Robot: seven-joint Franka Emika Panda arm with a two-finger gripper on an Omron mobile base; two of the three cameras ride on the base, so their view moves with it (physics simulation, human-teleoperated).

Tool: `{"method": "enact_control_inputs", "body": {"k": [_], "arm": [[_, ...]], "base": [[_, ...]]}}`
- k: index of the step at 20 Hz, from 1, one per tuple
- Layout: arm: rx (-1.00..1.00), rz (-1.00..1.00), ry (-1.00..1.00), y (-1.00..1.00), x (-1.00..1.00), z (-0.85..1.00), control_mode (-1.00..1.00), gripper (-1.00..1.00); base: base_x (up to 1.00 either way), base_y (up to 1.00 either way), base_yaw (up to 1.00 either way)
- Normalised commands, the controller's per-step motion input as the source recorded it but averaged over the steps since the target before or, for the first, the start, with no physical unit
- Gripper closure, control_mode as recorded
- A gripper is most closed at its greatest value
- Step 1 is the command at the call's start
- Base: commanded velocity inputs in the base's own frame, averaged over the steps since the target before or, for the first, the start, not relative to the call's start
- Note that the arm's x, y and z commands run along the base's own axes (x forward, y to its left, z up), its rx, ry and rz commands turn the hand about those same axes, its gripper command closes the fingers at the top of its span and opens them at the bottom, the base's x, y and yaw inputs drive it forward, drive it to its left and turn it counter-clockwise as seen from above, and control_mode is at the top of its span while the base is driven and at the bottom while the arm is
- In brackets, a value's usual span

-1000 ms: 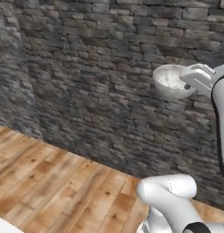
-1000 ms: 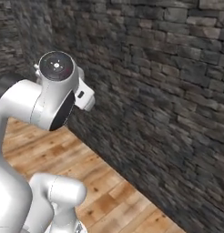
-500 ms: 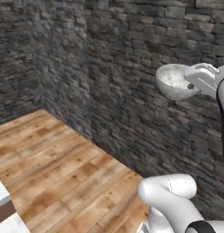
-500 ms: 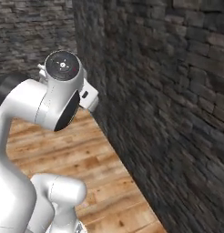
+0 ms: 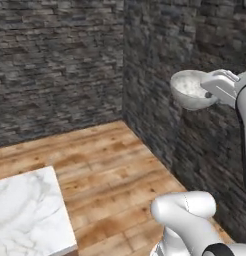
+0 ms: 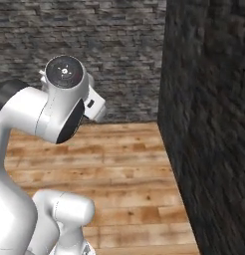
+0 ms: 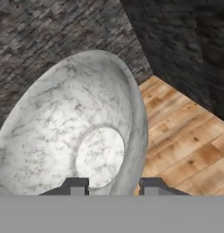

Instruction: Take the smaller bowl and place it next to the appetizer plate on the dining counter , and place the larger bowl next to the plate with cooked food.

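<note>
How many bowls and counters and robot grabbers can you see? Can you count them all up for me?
Bowls: 1, the smaller bowl, held up in the air.
Counters: 1, the dining counter, just its white marble corner.
End effectors: 1, the end effector, gripping the bowl's rim.
Total: 3.

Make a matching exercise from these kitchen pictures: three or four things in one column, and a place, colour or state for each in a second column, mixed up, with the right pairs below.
Things:
1. bowl
2. counter
3. floor
4. wall

Descriptions:
A. brown wood planks
B. dark grey stone
C. held up in the air by the pincer
D. white marble, at the lower left of the left base view

Pairs: 1-C, 2-D, 3-A, 4-B
</note>
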Motion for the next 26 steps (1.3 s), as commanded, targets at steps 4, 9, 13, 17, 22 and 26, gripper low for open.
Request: {"method": "enact_control_inputs", "body": {"k": [4, 9, 13, 17, 22, 26], "arm": [[0.0, 0.0, 0.0, 0.0, 0.0, 0.0, 1.0, 1.0], [0.0, 0.0, 0.0, 0.0, 0.0, 0.0, 1.0, 1.0], [0.0, 0.0, 0.0, 0.0, 0.0, 0.0, 1.0, 1.0], [0.0, 0.0, 0.0, 0.0, 0.0, 0.0, 1.0, 1.0], [0.0, 0.0, 0.0, 0.0, 0.0, 0.0, 1.0, 1.0], [0.0, 0.0, 0.0, 0.0, 0.0, 0.0, 1.0, 1.0]], "base": [[1.0, 0.0, 0.51], [1.0, 0.0, 0.56], [1.0, -0.01, 0.66], [1.0, -0.12, 0.72], [1.0, -0.06, 0.73], [1.0, -0.06, 0.74]]}}
